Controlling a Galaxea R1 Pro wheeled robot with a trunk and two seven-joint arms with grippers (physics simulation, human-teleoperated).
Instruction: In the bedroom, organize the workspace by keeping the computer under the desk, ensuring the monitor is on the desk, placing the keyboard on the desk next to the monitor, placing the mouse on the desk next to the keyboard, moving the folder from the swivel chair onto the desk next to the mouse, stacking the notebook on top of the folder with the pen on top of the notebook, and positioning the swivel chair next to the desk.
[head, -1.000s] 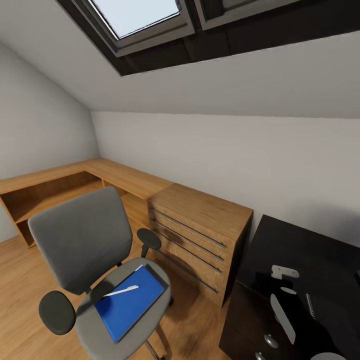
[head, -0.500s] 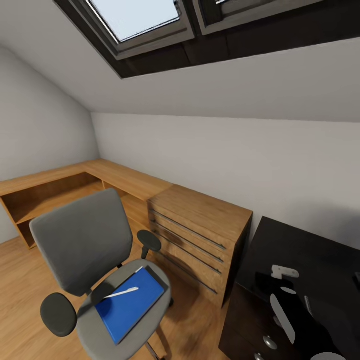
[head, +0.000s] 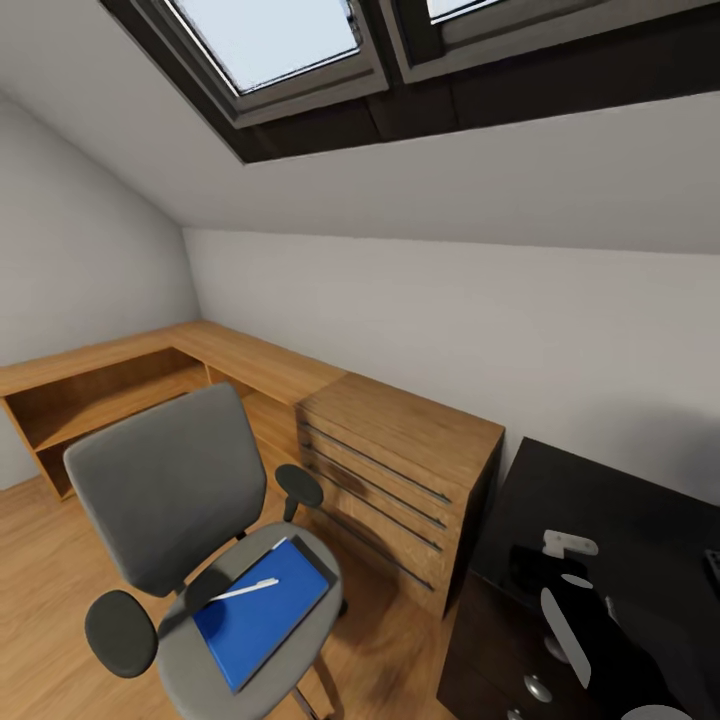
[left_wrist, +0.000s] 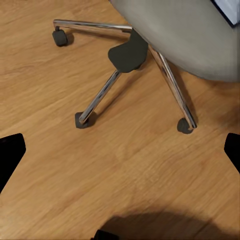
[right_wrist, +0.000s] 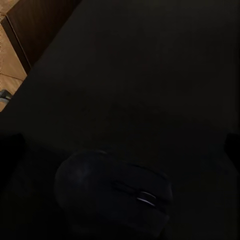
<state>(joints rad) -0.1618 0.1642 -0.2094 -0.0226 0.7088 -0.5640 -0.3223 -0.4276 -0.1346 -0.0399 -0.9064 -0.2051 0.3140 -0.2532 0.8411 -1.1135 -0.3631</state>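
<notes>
The grey swivel chair (head: 165, 480) stands on the wood floor at the lower left of the head view. On its seat lies the blue folder (head: 255, 615) with the whitish pen (head: 245, 590) on top. A dark grey strip (head: 312, 560) runs along the folder's far edge; I cannot tell whether it is the notebook. The black desk (head: 600, 490) is at the lower right, with my right arm (head: 565, 625) over it. My right gripper (right_wrist: 120, 145) hangs open above the dark mouse (right_wrist: 115, 192) lying on the desk. My left gripper (left_wrist: 120, 150) is open over the floor by the chair's chrome base (left_wrist: 105, 92).
A wooden chest of drawers (head: 400, 470) stands between the chair and the desk. Low wooden shelving (head: 100, 375) runs along the left and back walls. Skylights (head: 275, 35) sit in the sloped ceiling. The desk front has drawers with round silver knobs (head: 537, 688).
The head view has tilted up a little, so everything sits slightly lower. The folder and pen have not moved on the seat. The striped part by my right arm has slid out of the view.
</notes>
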